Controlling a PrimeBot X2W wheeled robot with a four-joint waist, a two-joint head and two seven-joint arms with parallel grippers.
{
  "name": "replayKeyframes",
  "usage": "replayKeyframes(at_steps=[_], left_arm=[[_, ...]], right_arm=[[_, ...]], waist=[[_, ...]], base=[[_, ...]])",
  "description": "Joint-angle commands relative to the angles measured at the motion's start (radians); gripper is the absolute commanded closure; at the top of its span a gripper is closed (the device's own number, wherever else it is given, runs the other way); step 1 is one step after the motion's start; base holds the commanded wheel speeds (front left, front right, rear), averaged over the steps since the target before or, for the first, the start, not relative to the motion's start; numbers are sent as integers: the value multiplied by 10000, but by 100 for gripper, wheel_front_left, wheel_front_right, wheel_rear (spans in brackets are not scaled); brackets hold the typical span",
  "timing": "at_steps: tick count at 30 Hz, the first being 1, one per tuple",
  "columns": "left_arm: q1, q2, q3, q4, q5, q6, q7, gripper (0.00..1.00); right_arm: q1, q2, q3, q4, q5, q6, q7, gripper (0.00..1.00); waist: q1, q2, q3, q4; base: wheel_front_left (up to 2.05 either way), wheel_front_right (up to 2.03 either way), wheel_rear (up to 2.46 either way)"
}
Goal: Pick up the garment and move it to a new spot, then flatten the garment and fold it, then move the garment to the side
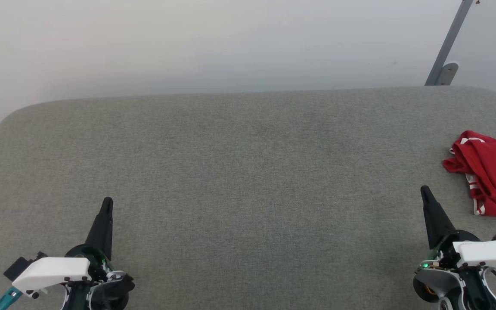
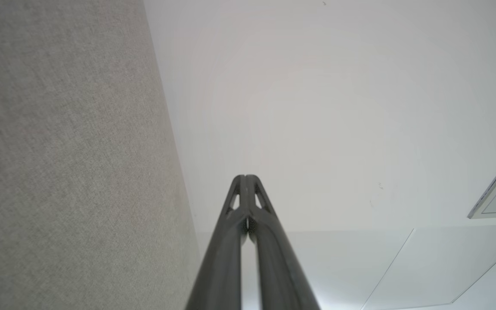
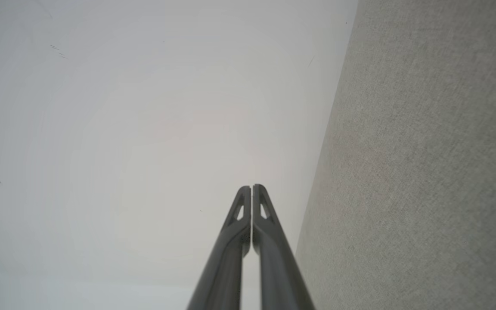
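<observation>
Grey woven-fabric table top (image 1: 248, 172) with rounded far corners, backed by a plain pale wall (image 1: 187, 43). On the table, at the right edge of the head view: bright red soft-fabric T-shirt (image 1: 495, 176), folded into a compact, slightly rumpled packet. White trim with thin red-and-white stripes visible at the packet's upper left and lower left. Partly cut off by the picture edge.

Left gripper (image 1: 107, 202) at lower left, long dark fingers pointing toward the far edge, jaws pressed together, holding nothing. Right gripper (image 1: 424, 189) at lower right, same pose, jaws together, empty, near the T-shirt but apart from it.

Count: one T-shirt, two grippers.
</observation>
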Motion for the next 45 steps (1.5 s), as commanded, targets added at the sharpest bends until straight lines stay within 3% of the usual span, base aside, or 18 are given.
replayKeyframes(at_steps=[1, 45], left_arm=[[-129, -15, 26, 3, 35, -57, 55, 100], [-131, -26, 44, 2, 52, -57, 57, 100]], right_arm=[[-52, 18, -4, 29, 17, 0, 22, 100], [-53, 19, -6, 28, 15, 0, 24, 100]], waist=[[0, 0, 0, 0], [0, 0, 0, 0]], base=[[0, 0, 0], [0, 0, 0]])
